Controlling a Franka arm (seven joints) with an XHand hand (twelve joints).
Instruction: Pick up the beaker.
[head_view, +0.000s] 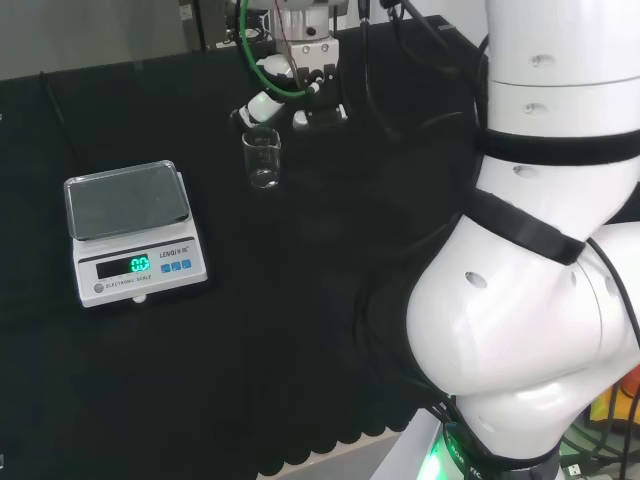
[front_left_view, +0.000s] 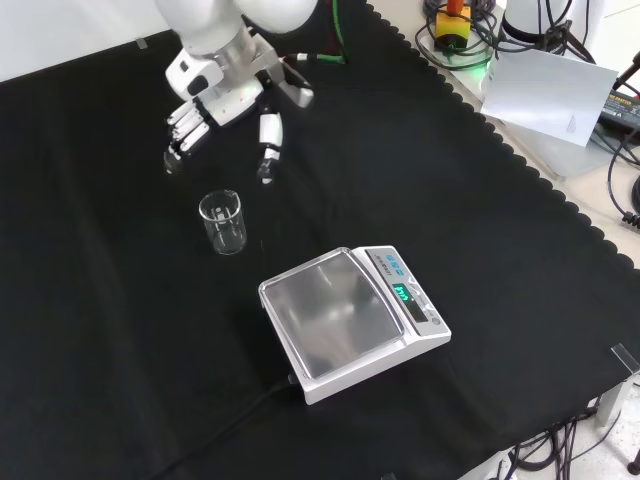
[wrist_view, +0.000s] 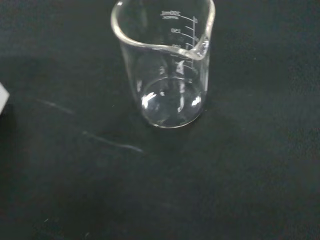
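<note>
One clear glass beaker (front_left_view: 222, 221) stands upright on the black cloth of the bench (front_left_view: 120, 380), apparently empty; in the wrist view (wrist_view: 162, 70) it sits close, w/ printed marks down its side and a pouring lip on the rim. The hand (front_left_view: 215, 100) hangs above and just beyond it in the front view, not touching; fingers (front_left_view: 185, 130) part bent and spread from the thumb (front_left_view: 268, 140), holding nothing, so relaxed & released. In the head view the hand (head_view: 290, 95) is just behind the beaker (head_view: 261, 158), a small gap between them.

A white scale (front_left_view: 350, 320) w/ a steel pan and a lit green display sits near the beaker, toward the front-right in the front view, apart from it; in the head view the scale (head_view: 130, 230) is to the left and nearer the camera. Nothing stands between hand and beaker. A black cord (front_left_view: 220, 430) runs from the scale across the cloth. Off the bench edge, top right in the front view, lie a sheet of paper (front_left_view: 550, 90) and cables (front_left_view: 620, 150).
</note>
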